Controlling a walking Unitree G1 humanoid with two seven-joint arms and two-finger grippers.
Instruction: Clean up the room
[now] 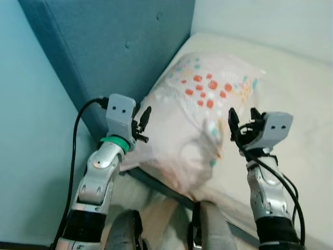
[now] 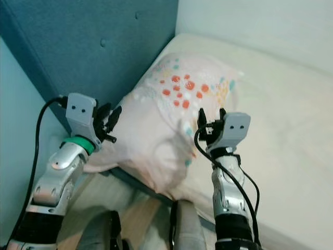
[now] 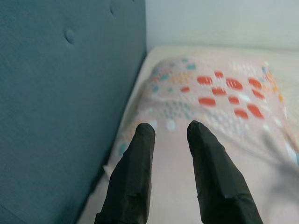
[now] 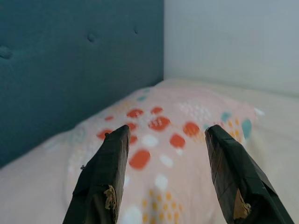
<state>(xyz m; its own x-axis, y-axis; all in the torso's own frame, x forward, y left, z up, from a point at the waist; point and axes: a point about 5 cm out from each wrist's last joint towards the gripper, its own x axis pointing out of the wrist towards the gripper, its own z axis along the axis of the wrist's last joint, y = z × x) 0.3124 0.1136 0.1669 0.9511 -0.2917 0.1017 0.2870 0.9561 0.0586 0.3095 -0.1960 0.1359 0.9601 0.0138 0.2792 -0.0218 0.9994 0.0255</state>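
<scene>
Judging by the scene, the step in hand was tidying the pillow (image 1: 200, 117), which lay on the bed (image 1: 291, 94) against the headboard (image 1: 119, 47), its near corner hanging over the bed's edge. The left gripper (image 1: 143, 125) was held at the pillow's left side, fingers slightly parted, nothing gripped. The right gripper (image 1: 242, 122) was held at its right side, fingers wide apart, also empty. Next, both would probably need closing on the pillow's edges. The pillow's near end was blurred, and the bed was cut off on the right.
</scene>
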